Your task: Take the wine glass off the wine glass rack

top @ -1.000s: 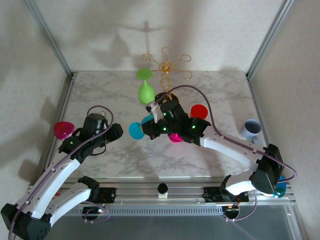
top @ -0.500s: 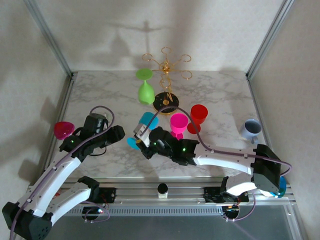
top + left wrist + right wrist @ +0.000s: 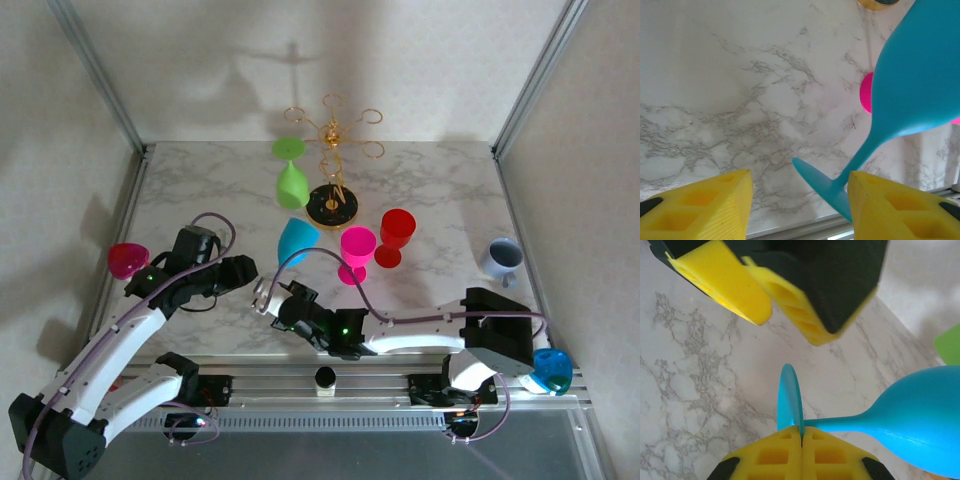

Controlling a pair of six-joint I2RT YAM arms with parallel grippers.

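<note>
The gold wire wine glass rack (image 3: pixel 335 128) stands on its round black base (image 3: pixel 332 206) at the back, with a green wine glass (image 3: pixel 291 181) hanging upside down from one arm. A blue wine glass (image 3: pixel 297 240) is off the rack and lies tilted above the table. My right gripper (image 3: pixel 268 300) (image 3: pixel 801 434) is shut on the rim of its foot (image 3: pixel 790 395). My left gripper (image 3: pixel 246 268) (image 3: pixel 797 210) is open. The blue foot (image 3: pixel 822 186) sits just beyond its yellow fingertips (image 3: pixel 696 207), close against the right-hand one.
A pink glass (image 3: pixel 356 248) and a red glass (image 3: pixel 396 232) stand upright right of the blue one. A magenta cup (image 3: pixel 126 259) sits at the left, a grey-blue mug (image 3: pixel 500 257) at the right, and a blue cup (image 3: pixel 551 370) by the right arm's base.
The right arm has moved lower, still holding the blue glass. The left gripper has shifted right, up to the glass's foot.
</note>
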